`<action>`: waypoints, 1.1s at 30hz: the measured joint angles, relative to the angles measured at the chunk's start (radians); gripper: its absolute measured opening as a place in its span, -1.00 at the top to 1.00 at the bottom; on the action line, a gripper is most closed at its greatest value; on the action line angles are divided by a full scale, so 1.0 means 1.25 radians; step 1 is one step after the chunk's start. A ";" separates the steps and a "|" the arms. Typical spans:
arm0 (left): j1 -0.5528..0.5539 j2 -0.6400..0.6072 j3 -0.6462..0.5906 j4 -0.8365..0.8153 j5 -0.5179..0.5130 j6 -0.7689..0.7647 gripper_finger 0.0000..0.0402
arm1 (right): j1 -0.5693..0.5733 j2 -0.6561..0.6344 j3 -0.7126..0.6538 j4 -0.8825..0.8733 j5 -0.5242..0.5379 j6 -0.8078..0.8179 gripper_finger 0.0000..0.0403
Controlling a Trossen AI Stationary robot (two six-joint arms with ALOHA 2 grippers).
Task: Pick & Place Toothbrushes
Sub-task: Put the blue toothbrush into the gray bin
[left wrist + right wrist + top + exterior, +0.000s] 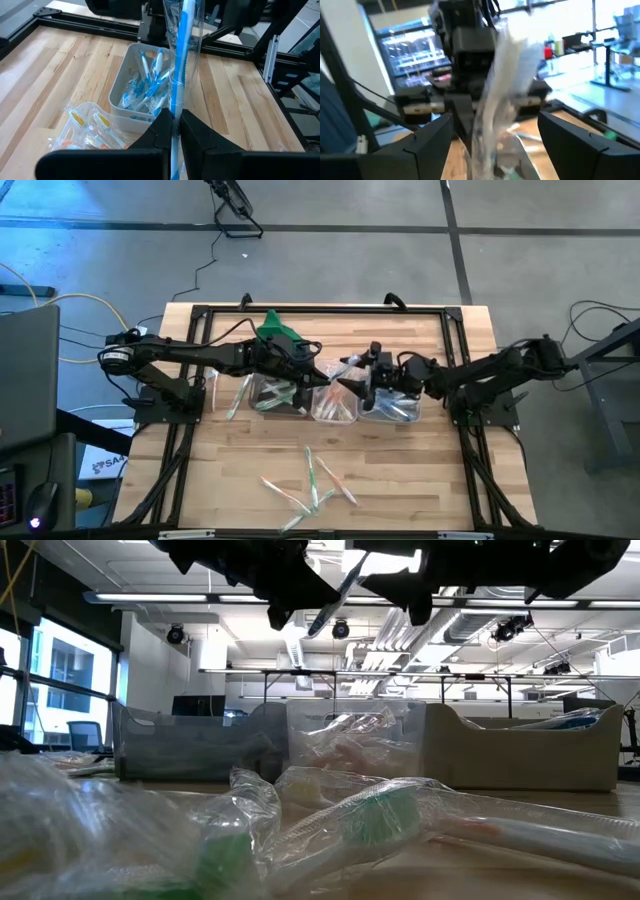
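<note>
Bench (420,470) fills the middle of the high view, with three tubs in a row at frame centre.

Left arm comes in from the left of the frame. Left claw (322,376) is pinched shut on a wrapped blue toothbrush (181,75), held up off the bench over the middle tub (333,404).

Right arm comes in from the right. Right claw (495,132) stands wide open, fingers either side of the same wrapper, not gripping.

Right tub already holds blue brushes (145,87). Middle tub holds orange ones (87,122), and the left tub (278,395) holds green. Loose toothbrushes (315,480) lie lower centre of the high view, well apart from the tubs. A green lump (278,330) sits above the left tub.

Step looks like a mid-air handover or regrip of the blue brush between the claws, which way I can't tell.

Next, probably: one claw takes sole hold, carries the brush over the blue tub and drops it lengthwise. Crinkly wrapper may snag a finger.
</note>
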 joint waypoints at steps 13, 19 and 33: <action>0.000 0.000 0.000 0.000 -0.006 0.000 0.91 | -0.018 0.010 0.000 0.085 -0.058 -0.042 -0.42; 0.000 0.000 0.000 0.001 -0.007 0.000 0.91 | -0.018 0.009 0.000 0.091 -0.039 -0.043 -0.39; 0.000 0.000 0.000 0.000 -0.008 0.000 0.91 | -0.018 0.009 0.000 0.078 -0.042 -0.043 0.24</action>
